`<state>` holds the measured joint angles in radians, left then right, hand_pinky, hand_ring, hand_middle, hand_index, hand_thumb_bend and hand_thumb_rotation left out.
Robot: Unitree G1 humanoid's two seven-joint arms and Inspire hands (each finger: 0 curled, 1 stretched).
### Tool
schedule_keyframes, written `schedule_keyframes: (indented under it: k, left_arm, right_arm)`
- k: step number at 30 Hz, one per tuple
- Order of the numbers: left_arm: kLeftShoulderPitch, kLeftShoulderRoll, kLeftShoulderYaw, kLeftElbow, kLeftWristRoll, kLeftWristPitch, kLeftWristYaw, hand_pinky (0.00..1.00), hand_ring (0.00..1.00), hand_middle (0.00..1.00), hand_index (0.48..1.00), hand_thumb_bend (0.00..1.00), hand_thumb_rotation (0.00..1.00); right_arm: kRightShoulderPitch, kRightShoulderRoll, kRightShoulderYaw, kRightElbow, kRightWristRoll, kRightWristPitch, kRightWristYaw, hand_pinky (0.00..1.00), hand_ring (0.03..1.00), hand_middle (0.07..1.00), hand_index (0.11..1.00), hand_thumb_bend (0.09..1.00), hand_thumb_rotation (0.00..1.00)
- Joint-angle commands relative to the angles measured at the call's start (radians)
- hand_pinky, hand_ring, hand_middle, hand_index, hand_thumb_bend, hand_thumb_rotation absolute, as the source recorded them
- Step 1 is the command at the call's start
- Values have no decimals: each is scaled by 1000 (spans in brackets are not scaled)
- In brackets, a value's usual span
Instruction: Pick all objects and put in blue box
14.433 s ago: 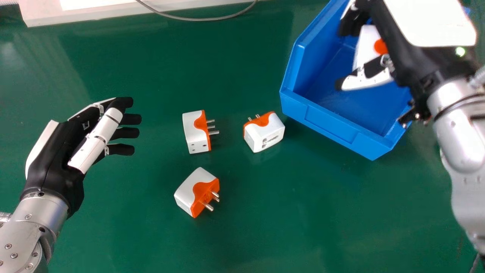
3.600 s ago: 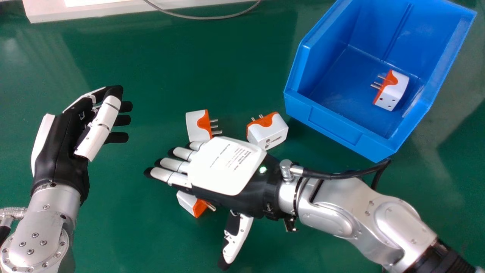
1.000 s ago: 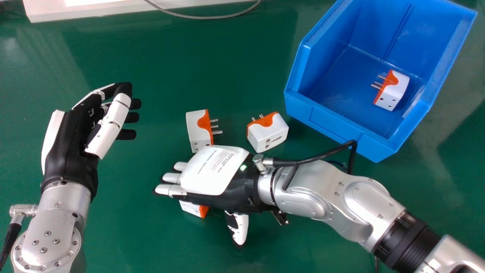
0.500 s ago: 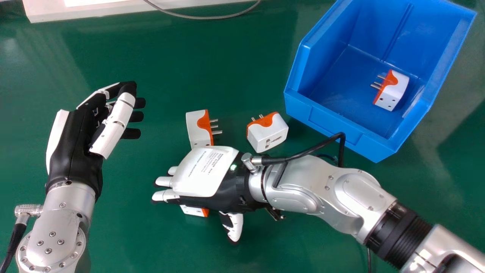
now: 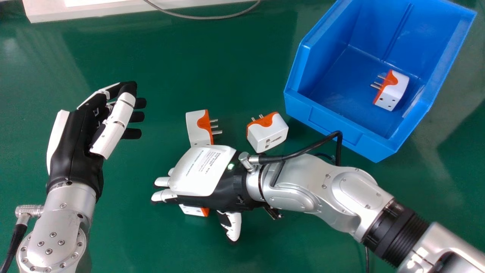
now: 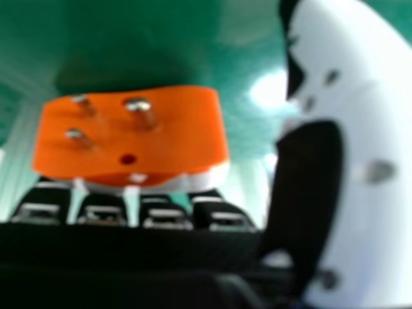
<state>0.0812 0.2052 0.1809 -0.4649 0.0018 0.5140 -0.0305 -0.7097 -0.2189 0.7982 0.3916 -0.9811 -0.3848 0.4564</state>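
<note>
In the head view my right hand [image 5: 202,170] is low over the table, palm down, fingers bent slightly downward and thumb apart. It hides most of a white-and-orange plug adapter [image 5: 192,210]. In the right hand view this adapter [image 6: 174,132] turns its orange pin face to the camera, against the fingertips, with a gap to the thumb of my right hand [image 6: 376,116]. A second adapter [image 5: 199,131] lies just behind the hand, partly covered. Another adapter [image 5: 268,136] sits near the blue box [image 5: 333,131], which holds one more [image 5: 395,91]. My left hand [image 5: 77,149] is nearly closed and holds nothing.
A black cable [image 5: 314,146] loops above the right wrist, close to the box's front corner. At the far edge of the green table [image 5: 212,64] are a white frame [image 5: 45,11] and a grey cable [image 5: 204,17].
After an adapter was released in the box, my right hand came over the front adapter. It then shifted slightly left, its fingers bending down. My left hand moved a little right.
</note>
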Motion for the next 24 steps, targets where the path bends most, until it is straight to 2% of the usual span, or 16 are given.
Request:
schedule_keyframes:
  k: [1,7,16,24]
  left_arm:
    - [-4,0,4,-25,4,-18,3,626,709,717,765,342,675]
    - [-11,3,8,-18,1,-15,0,624,707,716,764,340,672]
    - [-8,3,6,-28,3,-10,0,626,706,715,764,337,669]
    - [-10,2,4,-32,3,-6,1,628,707,716,764,339,669]
  right_arm:
    - [-17,-7,4,-4,4,-12,5,847,926,959,905,570,0]
    - [-43,-24,1,4,5,-44,4,845,926,957,902,523,0]
    - [-67,-51,-13,-5,26,-89,25,846,926,955,890,486,0]
    - [-116,-66,-2,37,-3,-163,-8,852,928,953,878,532,22]
